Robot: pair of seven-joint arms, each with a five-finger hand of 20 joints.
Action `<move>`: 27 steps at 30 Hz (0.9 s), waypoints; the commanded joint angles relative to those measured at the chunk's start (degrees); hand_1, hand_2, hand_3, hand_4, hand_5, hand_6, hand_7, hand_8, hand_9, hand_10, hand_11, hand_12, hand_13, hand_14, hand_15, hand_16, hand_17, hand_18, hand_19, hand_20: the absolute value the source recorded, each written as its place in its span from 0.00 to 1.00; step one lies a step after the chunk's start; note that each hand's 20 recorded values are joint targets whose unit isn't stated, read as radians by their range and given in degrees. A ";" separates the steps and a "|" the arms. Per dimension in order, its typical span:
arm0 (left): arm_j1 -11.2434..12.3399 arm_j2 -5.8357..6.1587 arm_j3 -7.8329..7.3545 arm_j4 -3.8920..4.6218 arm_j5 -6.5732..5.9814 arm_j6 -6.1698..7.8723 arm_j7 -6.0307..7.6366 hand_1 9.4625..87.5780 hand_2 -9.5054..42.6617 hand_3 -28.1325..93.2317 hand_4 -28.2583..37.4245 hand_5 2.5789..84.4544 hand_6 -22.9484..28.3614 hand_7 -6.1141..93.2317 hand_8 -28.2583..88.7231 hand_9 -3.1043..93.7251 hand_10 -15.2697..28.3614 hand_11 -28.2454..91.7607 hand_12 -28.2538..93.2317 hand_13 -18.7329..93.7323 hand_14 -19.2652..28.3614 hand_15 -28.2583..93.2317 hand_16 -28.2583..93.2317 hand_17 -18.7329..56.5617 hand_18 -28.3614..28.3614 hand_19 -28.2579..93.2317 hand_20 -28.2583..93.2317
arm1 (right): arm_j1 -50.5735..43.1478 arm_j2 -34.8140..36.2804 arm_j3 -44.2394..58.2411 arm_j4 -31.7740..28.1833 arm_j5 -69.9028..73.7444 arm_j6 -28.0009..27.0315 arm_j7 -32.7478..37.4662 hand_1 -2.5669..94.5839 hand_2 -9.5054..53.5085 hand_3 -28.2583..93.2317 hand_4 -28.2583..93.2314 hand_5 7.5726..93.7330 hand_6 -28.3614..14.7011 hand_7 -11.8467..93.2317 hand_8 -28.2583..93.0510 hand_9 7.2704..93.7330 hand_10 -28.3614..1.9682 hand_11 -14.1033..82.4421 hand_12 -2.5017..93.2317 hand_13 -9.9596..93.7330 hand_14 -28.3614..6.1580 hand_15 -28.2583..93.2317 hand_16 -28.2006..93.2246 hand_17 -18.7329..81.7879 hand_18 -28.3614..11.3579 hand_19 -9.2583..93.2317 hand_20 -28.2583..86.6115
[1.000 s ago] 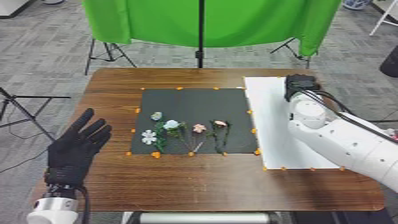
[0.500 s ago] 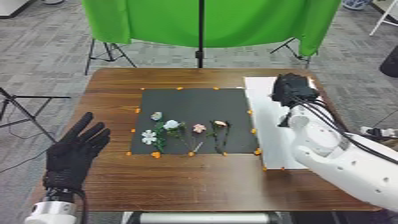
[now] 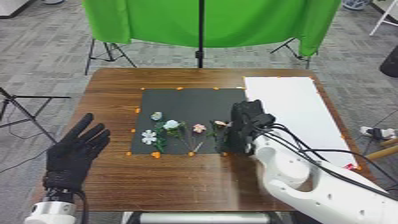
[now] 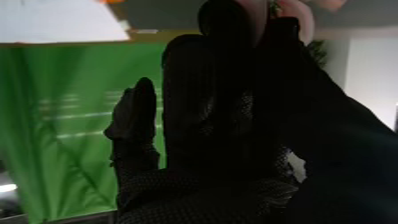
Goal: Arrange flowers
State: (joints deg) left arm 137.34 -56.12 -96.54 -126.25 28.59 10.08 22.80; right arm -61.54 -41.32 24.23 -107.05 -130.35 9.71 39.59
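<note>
While the right hand, fingers fairly straight, is beside the rightmost flower on the dark mat's near right part, closing off-centre could miss the thin stem or drag the neighbouring flower

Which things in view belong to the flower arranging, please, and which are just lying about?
For the job:
- white flowers
- pink flowers
- dark mat
- probably the white sheet

Just about:
- green cloth
- black stand

One flower is pale pink, the mat dark grey, the table brown.
</note>
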 commanded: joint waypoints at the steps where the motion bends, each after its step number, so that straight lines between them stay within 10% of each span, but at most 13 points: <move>1: 0.43 -0.74 0.21 0.22 0.58 -0.71 -1.14 0.18 0.29 0.91 0.08 0.41 0.61 0.18 0.15 0.37 0.80 0.41 0.30 0.35 0.95 0.57 0.16 0.10 0.99 0.71 0.23 | -2.94 1.18 2.46 -1.94 -0.37 -4.11 -0.54 0.52 0.00 0.84 0.00 0.72 0.72 0.27 0.14 0.85 0.66 0.33 0.34 0.72 0.65 0.78 0.43 0.40 0.20 0.90 0.67; 14: 1.02 -1.43 0.07 0.03 1.07 -0.79 -0.90 0.18 0.29 0.91 0.08 0.41 0.62 0.18 0.15 0.37 0.80 0.41 0.30 0.35 0.95 0.57 0.15 0.10 0.99 0.71 0.23 | -11.57 2.93 15.12 -8.67 5.18 -10.40 -3.33 0.39 0.00 0.90 0.00 0.59 0.63 0.25 0.13 0.65 0.48 0.48 0.20 0.61 0.46 0.85 0.35 0.34 0.12 0.88 0.72; 19: 0.49 -2.29 0.13 0.59 1.33 -0.97 -1.76 0.18 0.29 0.91 0.08 0.41 0.62 0.17 0.15 0.37 0.80 0.41 0.30 0.35 0.95 0.57 0.15 0.10 0.99 0.71 0.23 | -18.40 2.60 26.03 -12.06 16.60 -5.18 -4.29 0.36 0.00 0.88 0.00 0.56 0.61 0.24 0.13 0.61 0.44 0.46 0.19 0.58 0.42 0.86 0.34 0.33 0.11 0.87 0.73; 23: -0.44 -2.63 0.78 1.46 1.63 -0.57 -2.40 0.18 0.29 0.91 0.08 0.41 0.61 0.17 0.15 0.37 0.80 0.41 0.30 0.35 0.95 0.57 0.15 0.10 0.99 0.71 0.23 | -25.21 0.78 35.93 -10.34 28.93 -1.27 -15.78 0.31 0.00 0.88 0.00 0.54 0.61 0.25 0.13 0.57 0.42 0.42 0.18 0.53 0.39 0.80 0.32 0.31 0.13 0.79 0.67; 25: -1.61 -1.67 2.59 2.24 1.72 1.88 -0.87 0.18 0.30 0.91 0.07 0.41 0.60 0.17 0.15 0.37 0.80 0.41 0.30 0.35 0.95 0.57 0.15 0.10 0.99 0.71 0.23 | -28.13 -0.44 39.64 -8.89 35.18 -0.46 -21.97 0.30 0.04 0.89 0.00 0.53 0.62 0.25 0.13 0.56 0.43 0.41 0.18 0.50 0.38 0.77 0.31 0.30 0.15 0.77 0.65; 27: -2.29 -2.51 2.69 2.49 4.27 1.99 -1.98 0.18 0.30 0.90 0.07 0.43 0.55 0.17 0.15 0.37 0.78 0.41 0.30 0.35 0.95 0.56 0.15 0.10 0.99 0.71 0.23 | -31.42 -2.82 45.05 -8.76 46.62 -4.04 -24.36 0.29 0.08 0.89 0.00 0.52 0.64 0.26 0.13 0.55 0.44 0.41 0.18 0.49 0.39 0.75 0.30 0.29 0.16 0.75 0.63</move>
State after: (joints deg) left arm 136.99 -57.90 -96.28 -125.68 29.72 9.72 21.60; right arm -83.74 -40.45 57.27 -118.80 -103.74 7.66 29.58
